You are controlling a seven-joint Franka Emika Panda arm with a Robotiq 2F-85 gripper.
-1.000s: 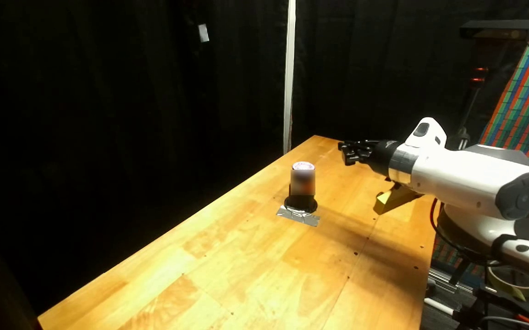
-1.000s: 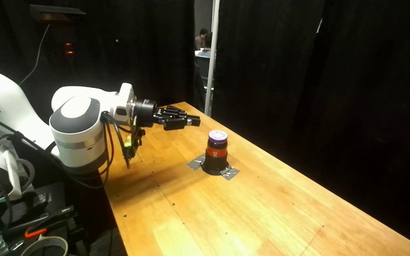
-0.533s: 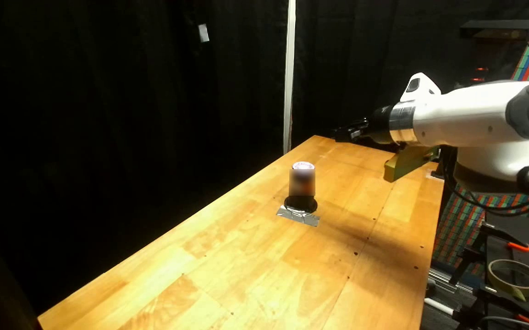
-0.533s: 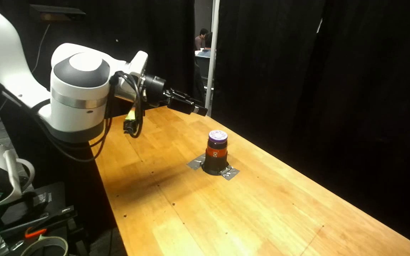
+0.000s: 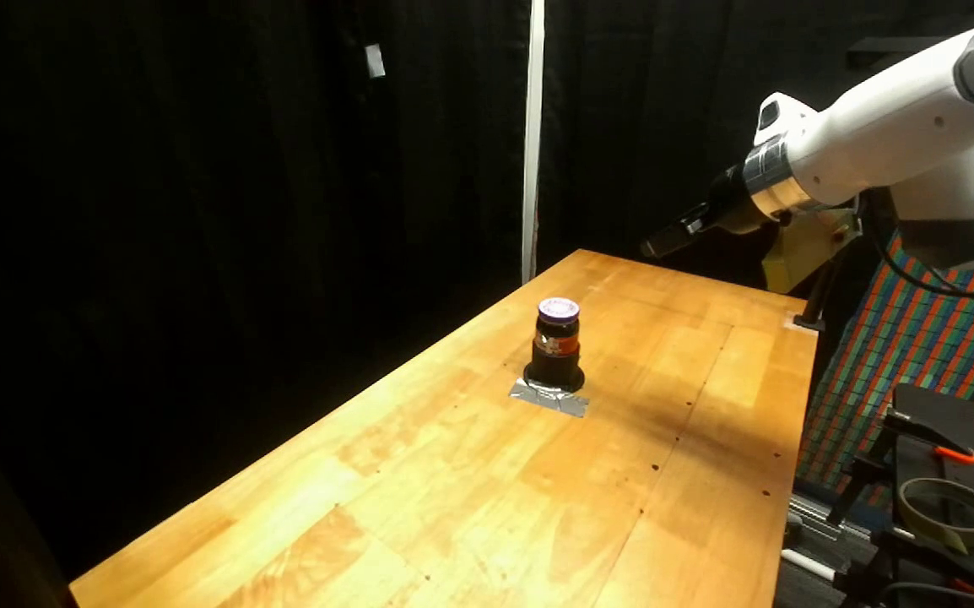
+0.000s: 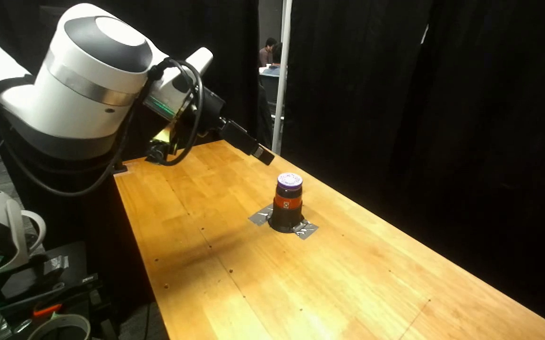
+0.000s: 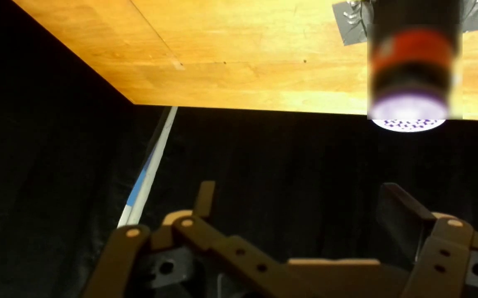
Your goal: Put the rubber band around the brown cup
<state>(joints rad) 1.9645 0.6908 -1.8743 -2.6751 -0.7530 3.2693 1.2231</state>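
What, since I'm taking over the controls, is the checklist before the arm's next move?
1. Gripper open: ok; the fingers stand apart in the wrist view.
2. Gripper apart from the brown cup: ok; a gap shows in both exterior views.
3. Brown cup upright: ok.
4. Grey tape at the brown cup's foot holding firmly: cannot tell; it lies in place.
5. Rubber band located: cannot tell; none can be made out.
6. Gripper centred on the brown cup: not ok; in the wrist view the cup sits off to one side.
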